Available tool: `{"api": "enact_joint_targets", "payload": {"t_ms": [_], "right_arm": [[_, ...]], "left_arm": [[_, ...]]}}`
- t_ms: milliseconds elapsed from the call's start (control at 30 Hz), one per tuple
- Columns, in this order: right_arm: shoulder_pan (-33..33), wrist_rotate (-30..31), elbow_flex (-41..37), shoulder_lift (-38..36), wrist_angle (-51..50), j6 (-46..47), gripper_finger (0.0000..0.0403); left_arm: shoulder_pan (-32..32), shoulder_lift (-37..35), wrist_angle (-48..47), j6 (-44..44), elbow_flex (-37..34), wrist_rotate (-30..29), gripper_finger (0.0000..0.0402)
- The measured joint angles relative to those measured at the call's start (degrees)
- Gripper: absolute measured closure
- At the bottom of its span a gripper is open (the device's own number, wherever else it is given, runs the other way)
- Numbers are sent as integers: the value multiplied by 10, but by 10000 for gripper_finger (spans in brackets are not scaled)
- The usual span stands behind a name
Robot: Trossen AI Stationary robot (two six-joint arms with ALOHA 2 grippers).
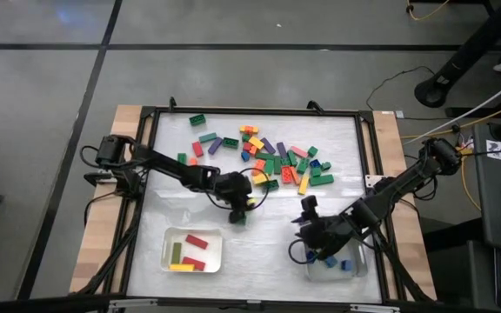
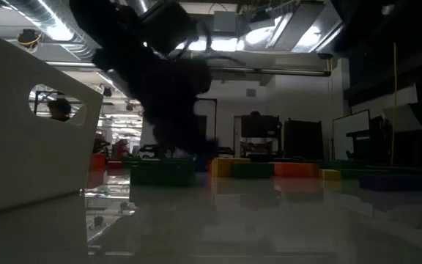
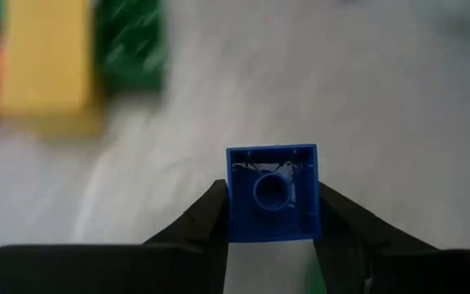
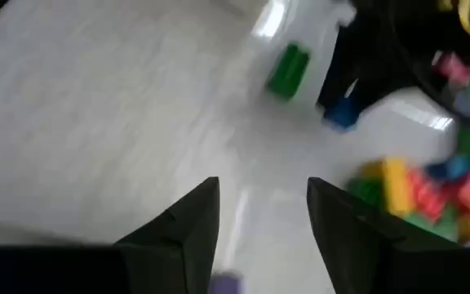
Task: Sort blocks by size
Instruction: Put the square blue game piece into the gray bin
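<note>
A pile of blocks (image 1: 272, 156) in many colours lies on the white mat at the far middle. My left gripper (image 1: 237, 211) stands at the pile's near edge, shut on a small blue square block (image 3: 272, 192). The right wrist view shows that blue block (image 4: 341, 114) under the dark left arm, with a green block (image 4: 288, 69) on the mat beside it. My right gripper (image 1: 307, 210) hovers open above the mat near the right tray, with nothing between its fingers (image 4: 194, 220). My left gripper pinches the blue block by two opposite side walls (image 3: 233, 204) between its two fingers (image 3: 206, 216). The block's hollow underside faces the wrist camera. The fingers slant down at it from the table's left. The block is clear of the mat.
A pale tray (image 1: 192, 249) at the near left holds long red, yellow and green blocks. A second tray (image 1: 333, 261) at the near right holds small blue ones. In the low view the left tray's wall (image 2: 20, 125) fills the left side. Bare mat lies between the trays.
</note>
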Motion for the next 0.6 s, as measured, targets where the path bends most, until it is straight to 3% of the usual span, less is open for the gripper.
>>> {"api": "enact_joint_targets", "payload": {"t_ms": [267, 367, 600], "right_arm": [[-50, -1, 0, 0, 73, -139, 219], [-65, -5, 0, 0, 96, -183, 219], [-97, -78, 0, 0, 151, -242, 219]], "left_arm": [[3, 0, 131, -2, 28, 159, 268], [-1, 0, 140, -3, 41, 172, 272], [-5, 0, 144, -1, 61, 173, 274]]}}
